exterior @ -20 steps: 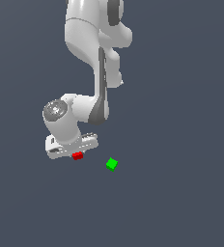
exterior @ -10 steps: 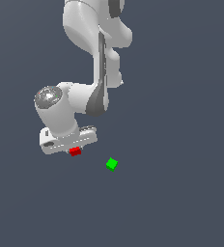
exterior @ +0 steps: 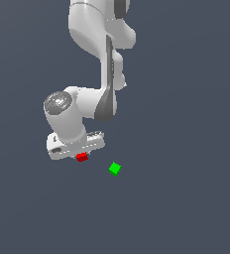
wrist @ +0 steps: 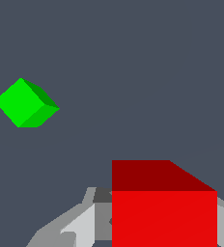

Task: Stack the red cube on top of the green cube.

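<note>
Under the white gripper [exterior: 80, 155], at the exterior view's left, sits the red cube [exterior: 82, 157], right against the underside of the hand. In the wrist view the red cube [wrist: 164, 207] fills the space close before the camera, with grey finger parts showing on both sides of it, so the fingers appear narrowed onto it; I judge it is held, though the contact itself is not plainly visible. Whether it is lifted off the dark floor [exterior: 186, 198] I cannot tell.

The green cube [exterior: 115, 169] lies apart from the red one, toward the exterior view's right and a little lower in that picture. In the wrist view the green cube [wrist: 26, 103] stands turned, one corner toward the camera.

Both cubes look rigid, plain and very light, probably smooth on their faces. Such a small block is best held on two opposite flat faces, near their middle, so it does not twist. Because the green cube is equally tiny and rotated, the red one must probably be set down well centred, and released gently.
</note>
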{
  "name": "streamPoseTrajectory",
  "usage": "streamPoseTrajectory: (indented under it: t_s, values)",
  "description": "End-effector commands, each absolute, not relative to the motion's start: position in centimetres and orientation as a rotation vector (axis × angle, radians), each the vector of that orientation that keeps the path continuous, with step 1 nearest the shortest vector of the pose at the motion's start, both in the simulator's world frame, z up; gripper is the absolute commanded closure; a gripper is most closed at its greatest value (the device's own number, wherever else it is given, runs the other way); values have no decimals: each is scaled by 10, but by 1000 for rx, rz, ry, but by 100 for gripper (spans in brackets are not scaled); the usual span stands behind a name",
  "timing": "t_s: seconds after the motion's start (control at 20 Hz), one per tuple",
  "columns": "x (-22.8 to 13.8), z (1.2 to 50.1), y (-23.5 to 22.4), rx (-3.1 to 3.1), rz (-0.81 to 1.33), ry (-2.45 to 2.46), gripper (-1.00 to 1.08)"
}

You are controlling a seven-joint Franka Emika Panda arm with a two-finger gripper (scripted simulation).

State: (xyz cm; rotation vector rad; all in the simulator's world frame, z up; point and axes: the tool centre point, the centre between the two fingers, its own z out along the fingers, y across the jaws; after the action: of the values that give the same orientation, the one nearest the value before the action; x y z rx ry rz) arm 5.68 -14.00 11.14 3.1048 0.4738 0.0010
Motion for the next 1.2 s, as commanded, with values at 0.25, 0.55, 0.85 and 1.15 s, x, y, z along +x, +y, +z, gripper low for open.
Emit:
streamPoseTrajectory:
  t_s: [0.25, 0.55, 0.85, 1.15]
  values:
    - [69, 87, -72, 3105, 1, 477, 108]
    - [80, 68, -21, 3105, 1, 477, 108]
    - [86, 61, -1, 3105, 1, 477, 108]
    - [86, 61, -1, 3105, 1, 477, -92]
